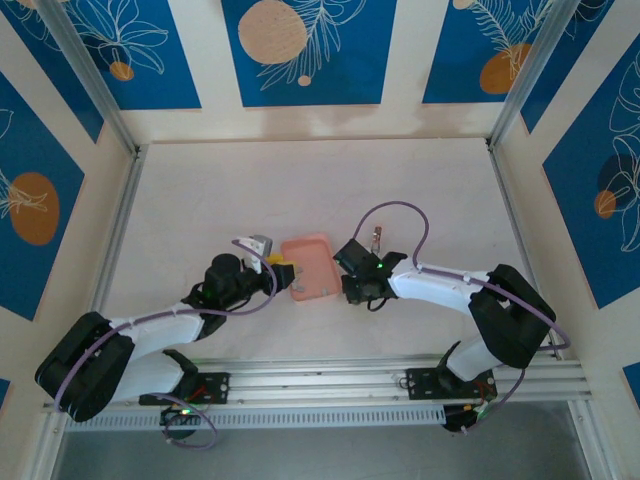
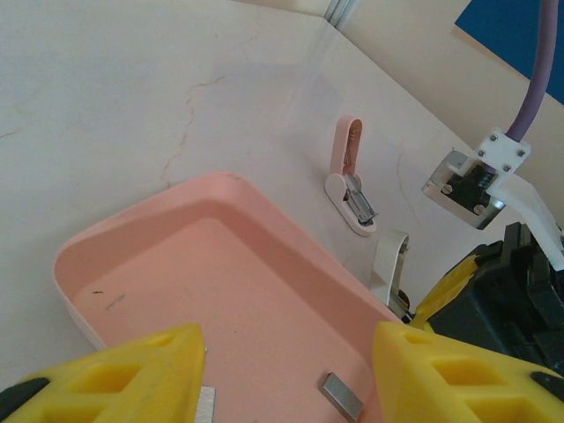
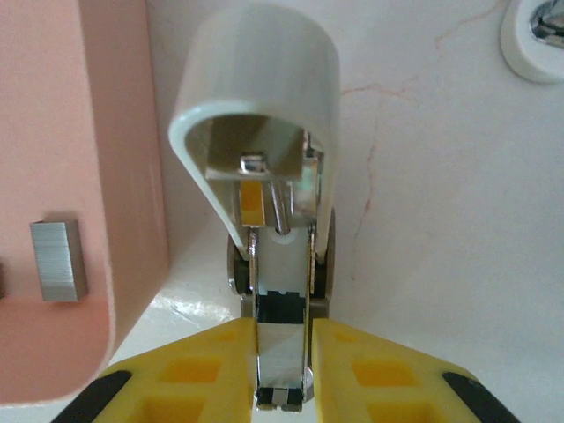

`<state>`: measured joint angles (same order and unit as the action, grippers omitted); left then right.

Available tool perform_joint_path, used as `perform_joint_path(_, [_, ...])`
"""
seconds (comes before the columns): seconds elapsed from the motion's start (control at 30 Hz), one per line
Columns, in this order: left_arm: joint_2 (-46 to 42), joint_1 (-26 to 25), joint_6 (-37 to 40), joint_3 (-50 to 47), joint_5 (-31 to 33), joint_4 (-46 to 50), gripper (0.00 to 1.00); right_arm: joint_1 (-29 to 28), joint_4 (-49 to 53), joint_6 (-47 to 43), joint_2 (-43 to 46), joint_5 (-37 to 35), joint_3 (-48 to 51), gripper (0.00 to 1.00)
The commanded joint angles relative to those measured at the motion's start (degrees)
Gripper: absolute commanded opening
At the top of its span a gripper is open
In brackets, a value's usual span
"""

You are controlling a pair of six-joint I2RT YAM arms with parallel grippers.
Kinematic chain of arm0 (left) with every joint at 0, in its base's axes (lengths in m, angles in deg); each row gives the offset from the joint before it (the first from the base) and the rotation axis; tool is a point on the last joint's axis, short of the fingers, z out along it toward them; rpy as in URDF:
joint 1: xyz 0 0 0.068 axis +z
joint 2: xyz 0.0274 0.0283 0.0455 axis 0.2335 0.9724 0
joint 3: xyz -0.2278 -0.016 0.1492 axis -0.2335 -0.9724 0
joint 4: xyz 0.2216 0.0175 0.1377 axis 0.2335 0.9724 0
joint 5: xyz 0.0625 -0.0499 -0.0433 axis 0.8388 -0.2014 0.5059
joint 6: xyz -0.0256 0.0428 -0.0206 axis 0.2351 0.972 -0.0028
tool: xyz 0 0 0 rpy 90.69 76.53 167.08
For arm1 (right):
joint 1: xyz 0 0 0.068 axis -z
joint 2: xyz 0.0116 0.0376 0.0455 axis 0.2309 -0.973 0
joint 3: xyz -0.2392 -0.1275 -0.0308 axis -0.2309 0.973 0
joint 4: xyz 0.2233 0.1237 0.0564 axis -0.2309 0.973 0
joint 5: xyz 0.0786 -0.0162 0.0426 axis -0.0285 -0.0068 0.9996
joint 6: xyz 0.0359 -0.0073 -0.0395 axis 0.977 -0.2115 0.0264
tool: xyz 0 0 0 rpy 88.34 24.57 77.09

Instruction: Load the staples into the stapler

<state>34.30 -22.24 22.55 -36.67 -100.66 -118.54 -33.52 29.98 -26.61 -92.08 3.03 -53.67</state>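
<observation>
The stapler (image 3: 264, 115) stands open just right of the pink tray (image 3: 53, 132), its pale lid swung up. My right gripper (image 3: 282, 352) is shut on its slim silver channel (image 3: 282, 308). From the left wrist view the stapler (image 2: 390, 263) shows beyond the tray's far rim (image 2: 264, 198). At least three small grey staples strips lie on the tray floor, one (image 2: 342, 397) towards the right finger, another (image 2: 205, 407) beside the left finger. One strip (image 3: 59, 260) sits near the tray wall. My left gripper (image 2: 286, 370) hangs open over the tray, holding nothing. From above, both grippers, left (image 1: 288, 275) and right (image 1: 347, 272), flank the tray (image 1: 312, 250).
A second small pink-and-white piece (image 2: 350, 176) with a metal insert lies open on the pale table behind the tray, also visible from above (image 1: 377, 238). Aluminium rails (image 1: 115, 240) and walls bound the table. The right arm's purple cable (image 1: 400, 208) loops above.
</observation>
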Motion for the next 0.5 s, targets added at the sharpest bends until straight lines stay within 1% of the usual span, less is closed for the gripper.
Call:
perform_joint_path(0.0, [-0.33, 0.22, 0.39, -0.27, 0.47, -0.51, 0.53, -0.4, 2.65, 0.29, -0.36, -0.49, -2.17, 0.25])
perform_joint_path(0.2, [-0.66, 0.24, 0.43, -0.21, 0.39, -0.29, 0.53, -0.19, 3.31, -0.38, 2.28, -0.47, -3.11, 0.29])
perform_joint_path(0.33, [-0.51, 0.17, 0.39, 0.07, 0.14, -0.2, 0.53, 0.95, 3.49, -0.39, 4.81, 0.43, -2.73, 0.3])
perform_joint_path(0.4, [-0.35, 0.21, 0.44, 0.49, -0.3, -0.1, 0.53, 2.22, 3.16, 0.06, 6.18, 1.98, -1.73, 0.31])
perform_joint_path(0.47, [-0.17, 0.22, 0.48, 1.2, -0.97, 0.81, 0.53, 4.27, 1.74, 0.54, 7.44, 5.46, -0.15, 0.31])
